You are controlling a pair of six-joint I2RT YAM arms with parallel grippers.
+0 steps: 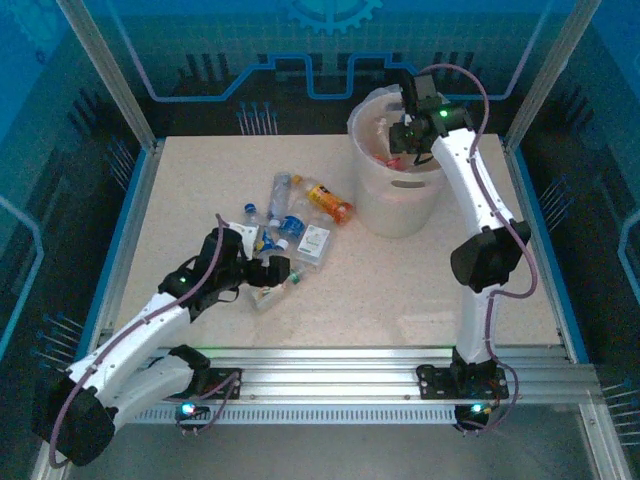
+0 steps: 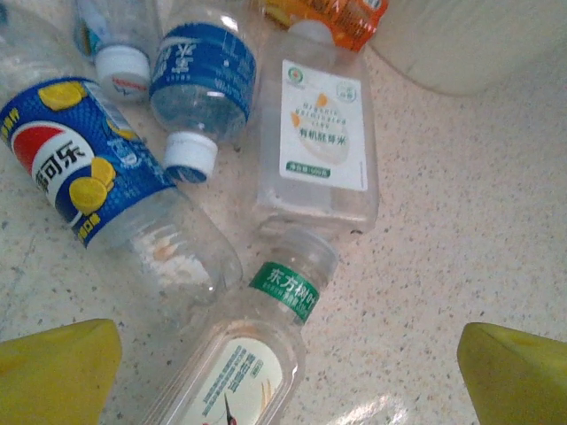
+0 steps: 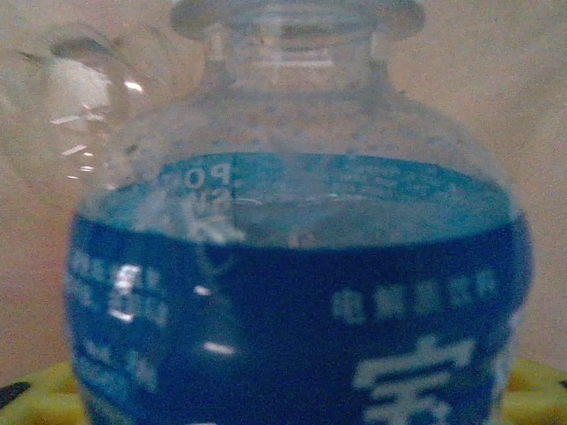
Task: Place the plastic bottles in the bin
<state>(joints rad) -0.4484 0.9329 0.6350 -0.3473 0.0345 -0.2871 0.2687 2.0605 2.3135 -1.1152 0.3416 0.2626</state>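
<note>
From above, the bin (image 1: 396, 205) stands upright at the far right of the bench (image 1: 420, 290), with the right gripper (image 1: 404, 138) at its mouth. The other bottles (image 1: 290, 225) lie in a loose heap at mid-bench, just left of the bin, and the left gripper (image 1: 272, 270) sits at the heap's near edge. That view is too coarse to show how either gripper's fingers stand.

The left wrist view supplies them. Two yellow fingertips (image 2: 53, 372) sit at the bottom corners, wide apart, with nothing clamped. Between them lies the green-band bottle (image 2: 257, 345), its long axis running from lower left to upper right and its neck pointing away from the gripper; the frame edge cuts off its base. The Pepsi bottle (image 2: 89, 168) lies diagonally beside it. The blue-label bottle (image 2: 199, 84) points its white cap toward the camera. The square bottle (image 2: 319, 133) lies flat, label up, its long axis running away toward the orange bottle (image 2: 328, 18), which is cropped at the top.

The right wrist view shows a dark-blue bottle (image 3: 292, 292) very close and blurred, neck upward in the frame, lower body cut off. Yellow fingers (image 3: 540, 394) flank it at both bottom corners, but whether they clamp it cannot be told. A clear bottle (image 3: 71, 88) behind it is hard to make out
</note>
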